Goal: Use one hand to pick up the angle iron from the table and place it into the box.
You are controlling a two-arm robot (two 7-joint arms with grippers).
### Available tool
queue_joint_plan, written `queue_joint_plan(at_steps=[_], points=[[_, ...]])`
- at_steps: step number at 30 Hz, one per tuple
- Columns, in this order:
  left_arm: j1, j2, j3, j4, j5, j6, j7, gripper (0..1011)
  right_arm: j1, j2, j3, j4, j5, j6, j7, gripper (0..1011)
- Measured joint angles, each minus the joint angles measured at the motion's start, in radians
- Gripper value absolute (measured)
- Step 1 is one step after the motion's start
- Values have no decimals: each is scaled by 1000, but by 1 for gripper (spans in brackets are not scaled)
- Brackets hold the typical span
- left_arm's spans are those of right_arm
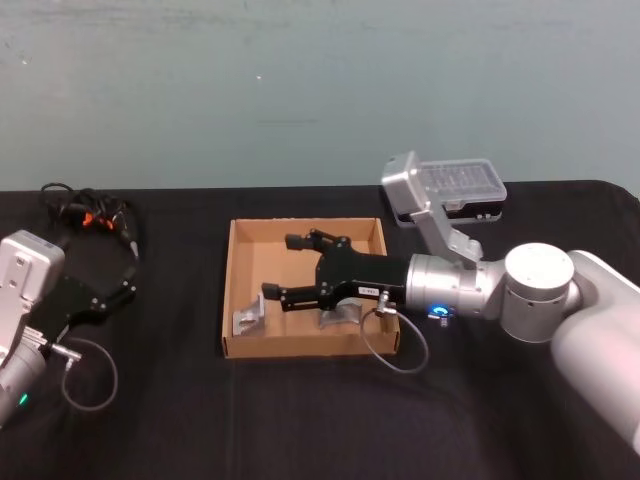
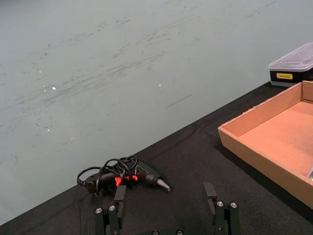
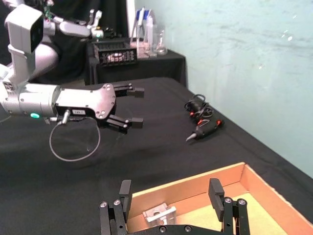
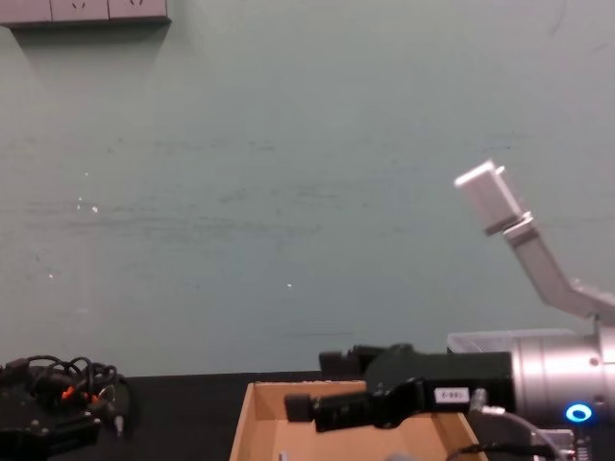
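The black right gripper [image 1: 279,266] hung over the shallow brown cardboard box [image 1: 300,225], jaws wide and empty, the small silver L-shaped angle iron [image 1: 248,319] inside; the left gripper [image 3: 138,105] sat parked, jaws apart.

Head camera looks down on the bench [image 1: 150,420]; chest camera looks level across it. Wrist cameras sight past left tool [image 2: 165,190] and right tool [image 3: 170,186]. All share the box [image 1: 228,290].

In the head view my right gripper [image 1: 280,266] hangs over the box [image 1: 228,290] and covers most of a silver piece [image 1: 338,320] at its near wall; I cannot tell what it is. The chest view's bottom edge cuts the box off, hiding the near part of its floor.
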Motion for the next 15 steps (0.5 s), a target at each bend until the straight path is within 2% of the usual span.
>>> queue_joint_plan(at_steps=[7, 9, 15], points=[[0, 0, 0, 0, 0, 0, 0, 1000, -73, 58, 32, -128, 27, 20, -50, 1000], [0, 0, 0, 0, 0, 0, 0, 1000, -111, 92, 45, -186, 39, 32, -74, 1000], [0, 0, 0, 0, 0, 0, 0, 1000, -163, 140, 64, -252, 51, 48, -110, 1000]])
